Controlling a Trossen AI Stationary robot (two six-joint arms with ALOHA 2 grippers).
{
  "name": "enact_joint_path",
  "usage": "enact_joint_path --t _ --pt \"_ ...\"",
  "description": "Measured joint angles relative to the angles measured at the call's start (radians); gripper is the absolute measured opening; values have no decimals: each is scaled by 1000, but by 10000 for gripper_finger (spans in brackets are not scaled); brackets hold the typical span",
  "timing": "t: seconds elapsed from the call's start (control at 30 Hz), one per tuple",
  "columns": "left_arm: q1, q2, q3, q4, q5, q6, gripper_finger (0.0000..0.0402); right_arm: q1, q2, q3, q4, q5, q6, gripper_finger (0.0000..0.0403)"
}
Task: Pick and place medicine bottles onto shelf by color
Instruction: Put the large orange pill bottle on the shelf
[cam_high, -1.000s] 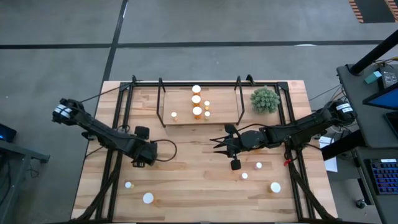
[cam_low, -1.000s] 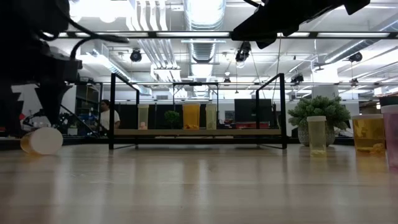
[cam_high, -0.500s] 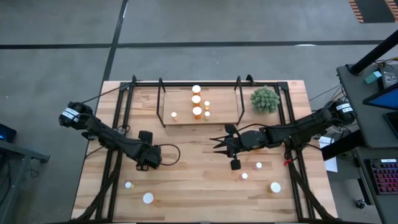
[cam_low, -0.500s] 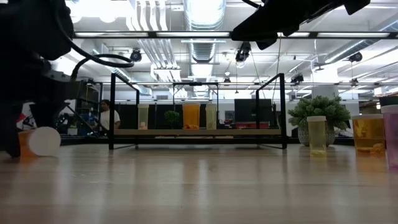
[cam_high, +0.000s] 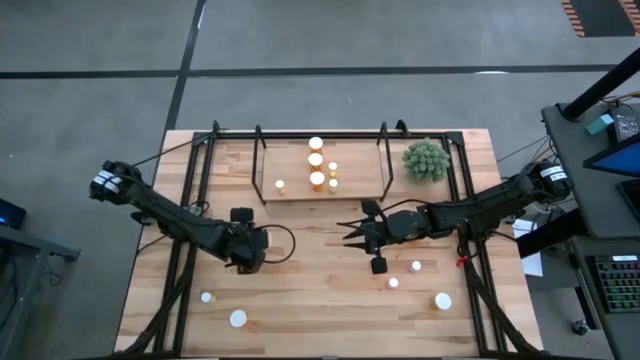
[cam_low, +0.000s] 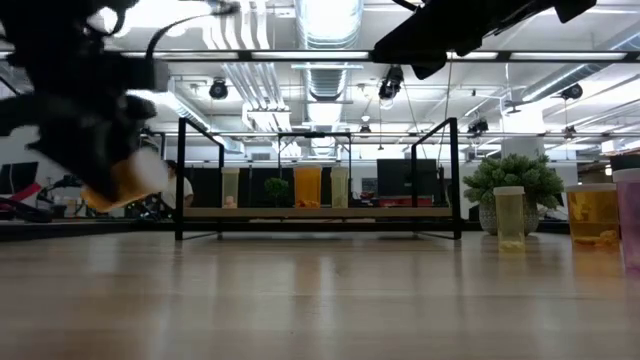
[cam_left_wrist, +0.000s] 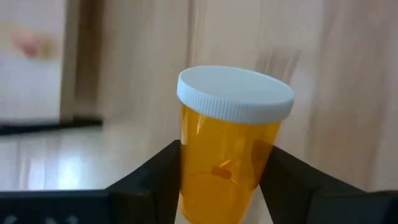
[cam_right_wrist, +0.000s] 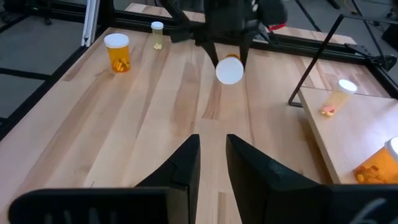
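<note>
Left wrist view shows the left tool (cam_left_wrist: 217, 180) gripping an orange bottle (cam_left_wrist: 227, 143), lifted off the desk (cam_high: 300, 290); next, carry it to the right tool. Right tool (cam_right_wrist: 212, 163) waits mid-desk, nearly closed, empty.

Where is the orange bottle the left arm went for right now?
The orange bottle sits between the left gripper's fingers, lifted off the table on the left side, in front of the shelf's left end.
</note>
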Motion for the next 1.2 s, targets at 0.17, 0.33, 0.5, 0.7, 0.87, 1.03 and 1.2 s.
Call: enact_joint_path --t 0.17,0.33,0.5,0.7,0.87,1.03,1.2 --pt "0 -29 2 320 -61 57 163 2 2 0 10 0 55 68" --pt "0 -13 -3 652 -108 208 163 9 2 0 70 -8 124 98" --pt "4 14 -3 847 -169 325 162 9 2 0 158 -8 144 173" --pt "27 65 -3 993 -249 349 162 9 5 55 186 2 75 254" --pt "49 124 -3 1106 -249 373 162 11 76 142 178 30 -7 275" --pt "55 156 2 1158 -249 391 162 9 166 276 5 108 -31 267" --pt "56 154 2 1173 -249 393 162 8 228 423 -256 183 -9 252"
